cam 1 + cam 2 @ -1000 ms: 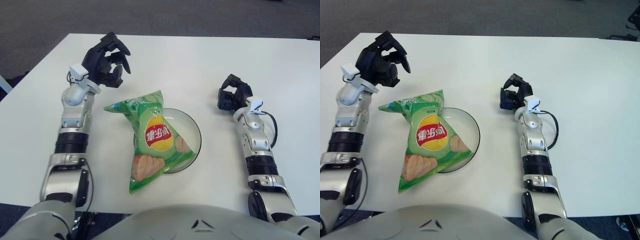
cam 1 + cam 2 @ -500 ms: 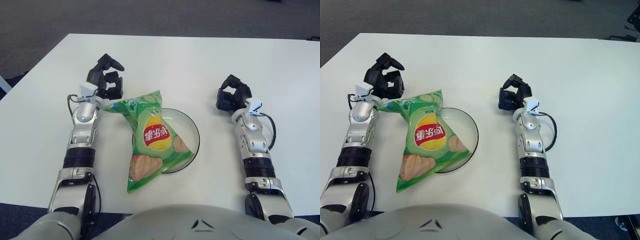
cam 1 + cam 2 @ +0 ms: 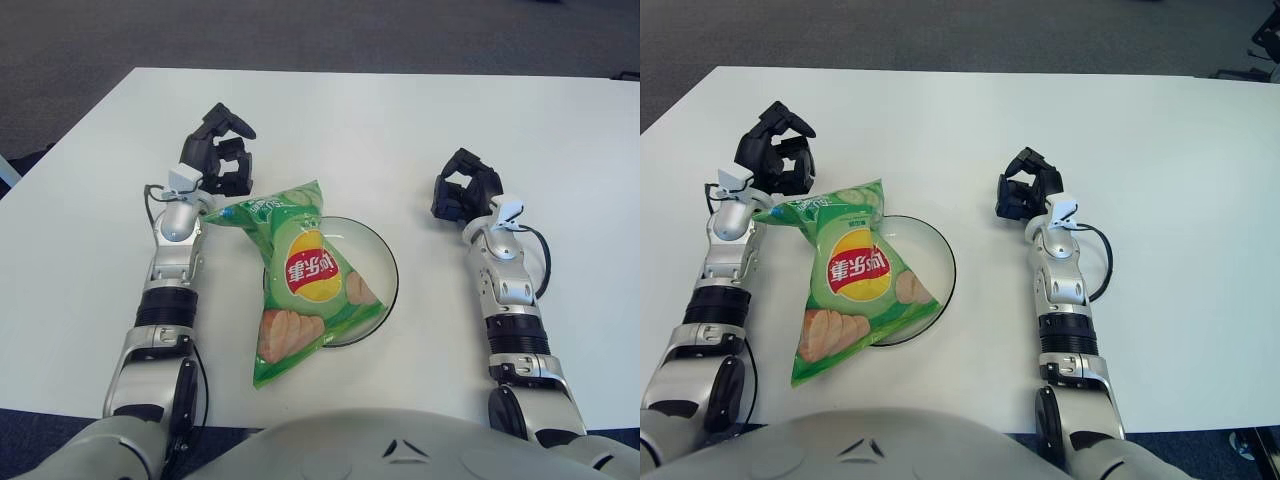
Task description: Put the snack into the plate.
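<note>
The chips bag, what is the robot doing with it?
The chips bag lies across the glass plate, with its top and bottom ends sticking out over the white table. Neither hand holds it. The left hand is just beyond the bag's top corner, fingers curled and holding nothing. The right hand sits off to the plate's right, also curled. The snack looks already placed.

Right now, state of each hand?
Left hand: fingers curled, holding nothing, just beyond the snack bag's top-left corner.
Right hand: fingers curled, holding nothing, showing right of the plate.
</note>
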